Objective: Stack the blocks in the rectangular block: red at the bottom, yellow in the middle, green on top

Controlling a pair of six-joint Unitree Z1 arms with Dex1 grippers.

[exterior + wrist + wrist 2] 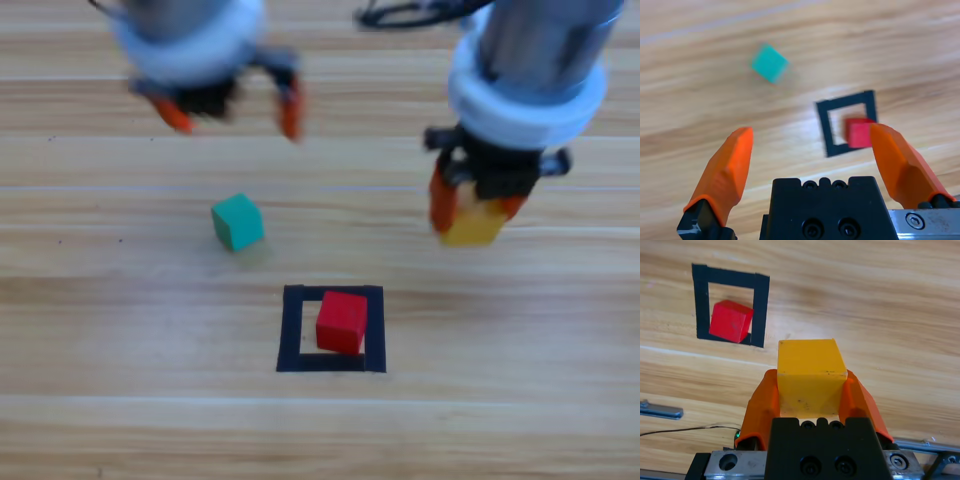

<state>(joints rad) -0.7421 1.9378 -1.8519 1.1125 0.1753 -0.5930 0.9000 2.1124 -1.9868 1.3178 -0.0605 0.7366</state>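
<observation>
Now the right hand (478,212), pinching yellow (474,225), hangs toward the bench's far right of red (342,321); left hand (236,108) spread

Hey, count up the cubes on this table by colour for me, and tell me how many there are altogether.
Red cube: 1, inside the black tape rectangle
Yellow cube: 1, held in the right gripper
Teal-green cube: 1, loose on the table
Total: 3 cubes
</observation>
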